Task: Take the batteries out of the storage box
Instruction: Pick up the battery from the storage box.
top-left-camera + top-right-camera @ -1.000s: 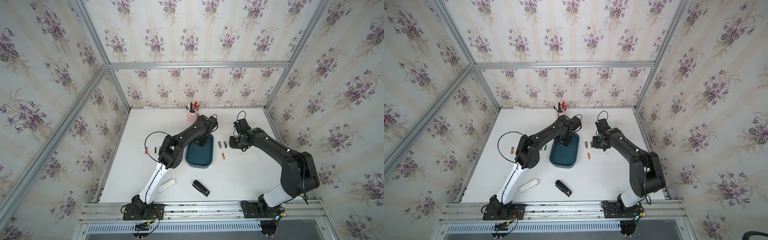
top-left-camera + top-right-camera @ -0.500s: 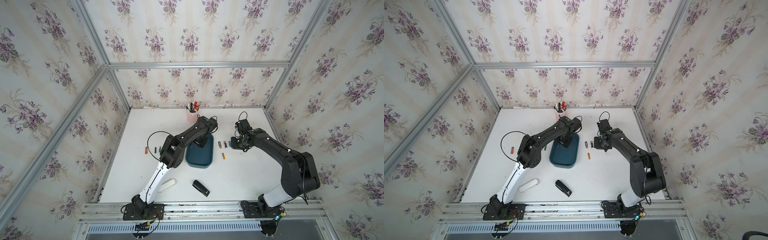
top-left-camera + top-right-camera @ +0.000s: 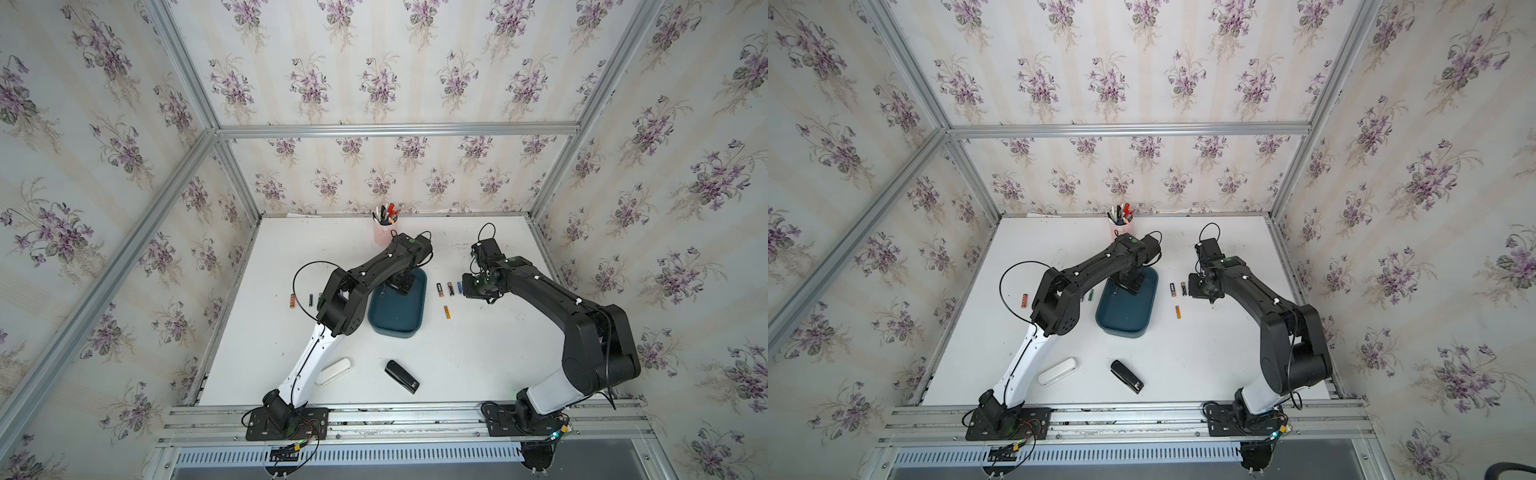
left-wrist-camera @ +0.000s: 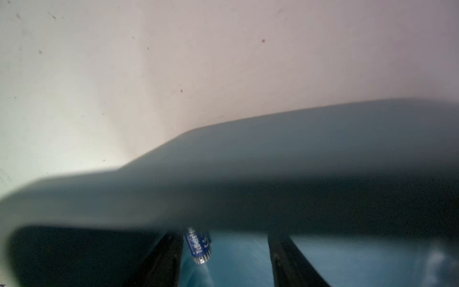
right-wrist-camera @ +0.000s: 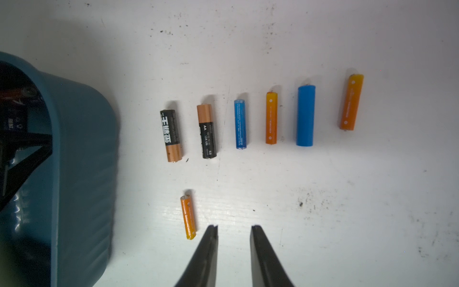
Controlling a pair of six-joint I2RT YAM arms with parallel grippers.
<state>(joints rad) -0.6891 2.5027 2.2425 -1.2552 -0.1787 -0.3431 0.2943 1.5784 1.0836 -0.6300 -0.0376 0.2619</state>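
Observation:
The dark teal storage box (image 3: 397, 316) (image 3: 1125, 318) lies mid-table. My left gripper (image 3: 399, 286) (image 4: 223, 238) is down inside its far end, open. A blue battery (image 4: 198, 246) lies between the fingers, close to one finger and far from the other. My right gripper (image 3: 473, 286) (image 5: 234, 227) hovers over the table right of the box, jaws slightly apart with nothing between them. Several batteries lie in a row ahead of it, among them a black-and-copper one (image 5: 171, 135), a blue one (image 5: 240, 124) and an orange one (image 5: 271, 118). A small orange battery (image 5: 188, 217) (image 3: 446, 312) lies beside one fingertip.
More batteries (image 3: 292, 301) lie on the table left of the box, partly behind the left arm. A pink pen cup (image 3: 384, 232) stands at the back. A black stapler (image 3: 401, 376) and a white case (image 3: 333, 372) lie near the front edge.
The left arm has shifted a little over the far end of the box. The right gripper has hardly moved.

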